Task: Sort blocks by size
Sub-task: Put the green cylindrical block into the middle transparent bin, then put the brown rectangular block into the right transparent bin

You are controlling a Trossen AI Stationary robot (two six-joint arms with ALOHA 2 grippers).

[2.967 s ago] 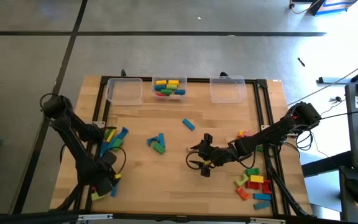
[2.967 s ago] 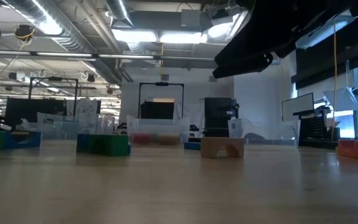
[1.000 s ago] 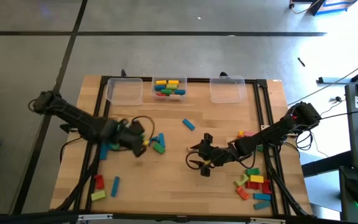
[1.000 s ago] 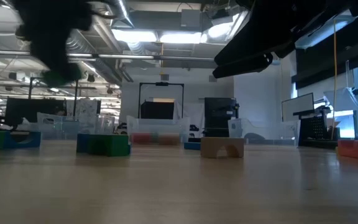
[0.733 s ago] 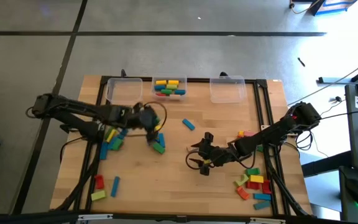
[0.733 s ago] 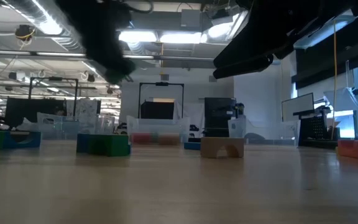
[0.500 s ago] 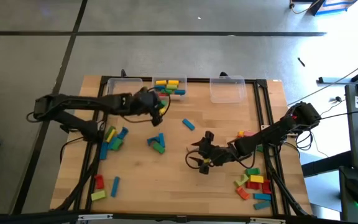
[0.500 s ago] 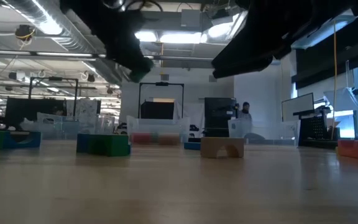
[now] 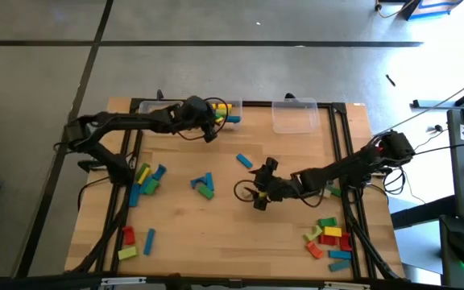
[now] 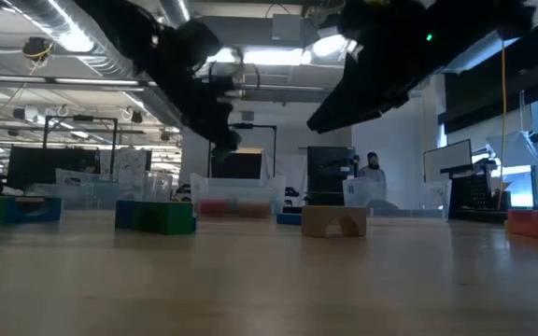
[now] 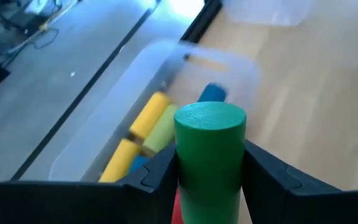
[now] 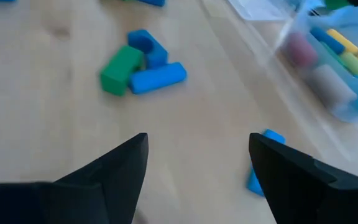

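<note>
The left arm reaches from the table's left edge across to the far side, extended nearly flat, with the left gripper held above the near edge of the middle clear bin. Its fingers pinch a green cylinder upright between them. The bin below already holds yellow, green, blue and red blocks. The right arm extends from the right edge toward the table centre, raised off the surface, its right gripper above bare wood with the fingers spread wide and nothing between them. A single blue block lies just beyond this gripper, and a small cluster of blue and green blocks lies between the two arms. Further blocks lie in a left group and a near-right group. Two other clear bins flank the middle one along the far edge.
</note>
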